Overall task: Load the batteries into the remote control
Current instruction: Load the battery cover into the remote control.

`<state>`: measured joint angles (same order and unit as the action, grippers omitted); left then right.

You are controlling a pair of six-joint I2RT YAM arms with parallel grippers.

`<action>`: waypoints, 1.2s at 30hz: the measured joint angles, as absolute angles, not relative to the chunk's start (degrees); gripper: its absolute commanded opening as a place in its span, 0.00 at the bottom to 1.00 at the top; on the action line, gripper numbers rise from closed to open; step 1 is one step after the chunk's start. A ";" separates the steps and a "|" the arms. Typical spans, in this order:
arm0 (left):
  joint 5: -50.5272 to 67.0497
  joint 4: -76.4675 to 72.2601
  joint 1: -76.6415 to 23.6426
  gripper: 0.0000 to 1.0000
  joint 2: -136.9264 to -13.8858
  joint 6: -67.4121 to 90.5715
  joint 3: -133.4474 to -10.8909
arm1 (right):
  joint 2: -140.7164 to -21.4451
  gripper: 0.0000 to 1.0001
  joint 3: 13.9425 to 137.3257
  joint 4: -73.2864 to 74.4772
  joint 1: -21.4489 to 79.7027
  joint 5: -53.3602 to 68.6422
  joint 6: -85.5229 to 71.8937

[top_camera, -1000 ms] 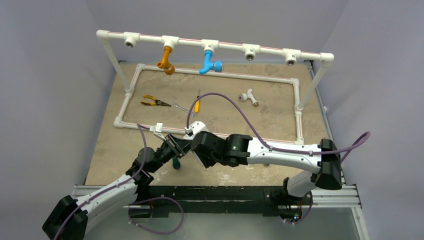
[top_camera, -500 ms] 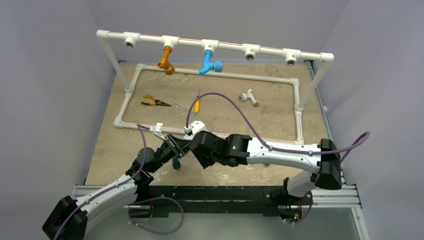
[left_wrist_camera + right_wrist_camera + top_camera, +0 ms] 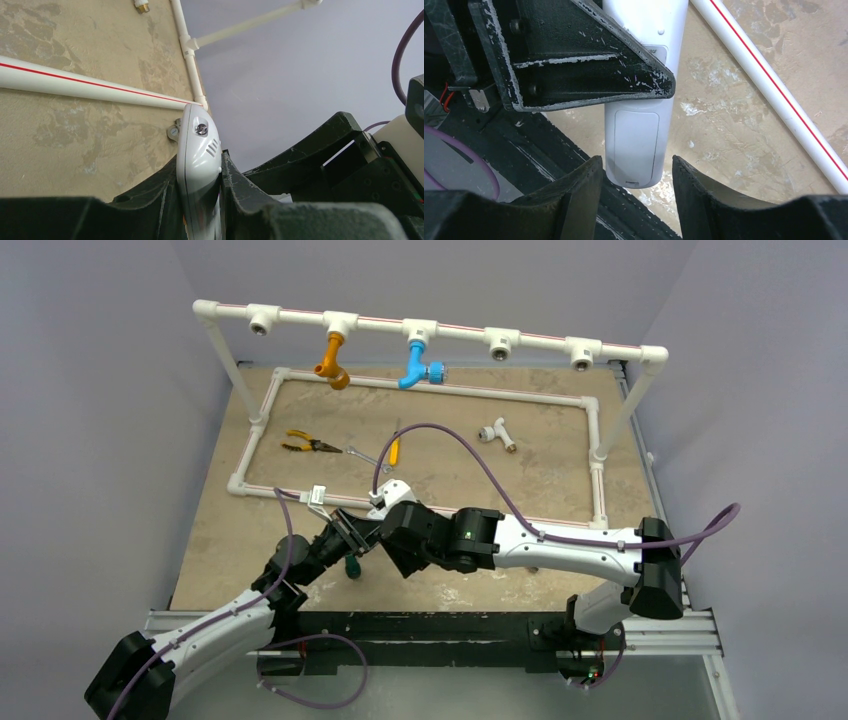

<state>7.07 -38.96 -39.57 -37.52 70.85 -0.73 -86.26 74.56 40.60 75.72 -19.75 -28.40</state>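
The white remote control point(image 3: 199, 150) is clamped edgewise between my left gripper's point(image 3: 200, 167) fingers, its rounded end pointing at the floor pipe. In the top view its tip point(image 3: 318, 496) sticks out up-left of the left gripper point(image 3: 345, 532). In the right wrist view the remote point(image 3: 639, 140) shows its back, with the battery cover shut. My right gripper point(image 3: 635, 167) is open, its fingers either side of the remote's lower end without touching it. It meets the left gripper at mid-table point(image 3: 380, 530). The batteries are out of view.
A white pipe frame point(image 3: 420, 390) rings the far table, with a raised rail carrying an orange tap point(image 3: 333, 360) and a blue tap point(image 3: 415, 365). Pliers point(image 3: 305, 444), a yellow-handled tool point(image 3: 394, 450) and a white T-fitting point(image 3: 497, 432) lie inside. A green-handled item point(image 3: 352, 566) sits under the grippers.
The right wrist has edged slightly left toward the left gripper. The left gripper still holds the remote in place.
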 measured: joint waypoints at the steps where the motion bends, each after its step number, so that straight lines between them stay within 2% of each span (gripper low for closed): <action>1: 7.07 -38.96 -39.57 0.00 -37.54 70.85 -0.73 | -86.24 0.53 74.56 40.56 75.72 -19.81 -28.29; 9: 7.20 -39.81 -39.57 0.00 -38.61 71.31 -0.73 | -81.49 0.60 72.44 34.89 75.50 -18.13 -28.32; 16: 8.01 -40.64 -39.57 0.00 -38.54 73.06 -0.73 | -67.24 0.67 58.70 24.60 68.86 -12.67 -32.88; 21: 8.62 -41.10 -39.57 0.00 -37.41 74.46 -0.73 | -61.52 0.71 48.69 18.37 64.73 -8.21 -36.95; 29: 8.86 -41.12 -39.57 0.00 -37.06 75.09 -0.73 | -61.01 0.72 43.11 8.95 64.73 -0.97 -40.93; 36: 9.37 -41.10 -39.57 0.00 -36.99 75.46 -0.73 | -60.58 0.68 40.77 4.34 64.03 1.13 -43.09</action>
